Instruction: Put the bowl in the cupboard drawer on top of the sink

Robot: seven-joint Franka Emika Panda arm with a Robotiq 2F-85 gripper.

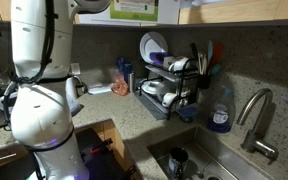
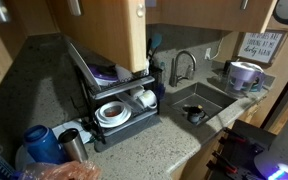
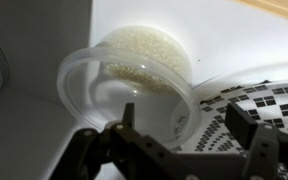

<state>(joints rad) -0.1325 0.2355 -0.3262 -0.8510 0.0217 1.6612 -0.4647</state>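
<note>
**Clear bowl on a white surface, end effector spread at its rim**

The wrist view shows the translucent bowl [image 3: 134,80] on a plain white surface, its mouth towards the camera and its pebbled base showing through. A black-and-white chequered dish [image 3: 259,100] lies just beside it. The end effector [image 3: 181,118] is parted, its fingers wide apart with the near rim of the bowl between them and neither pad pressed to it.

Below, the speckled counter [image 1: 104,105] carries a black dish rack [image 1: 169,85] stacked with plates. Near it are the sink [image 1: 159,150], a curved faucet [image 1: 256,115] and a blue soap bottle [image 1: 219,115]. In an exterior view an open wooden cupboard door [image 2: 109,35] hangs over the rack and hides whatever is behind it. A framed sign [image 2: 259,45] bears writing too small to read.

The white arm [image 1: 39,70] rises upright and runs out of the top of the frame.
</note>
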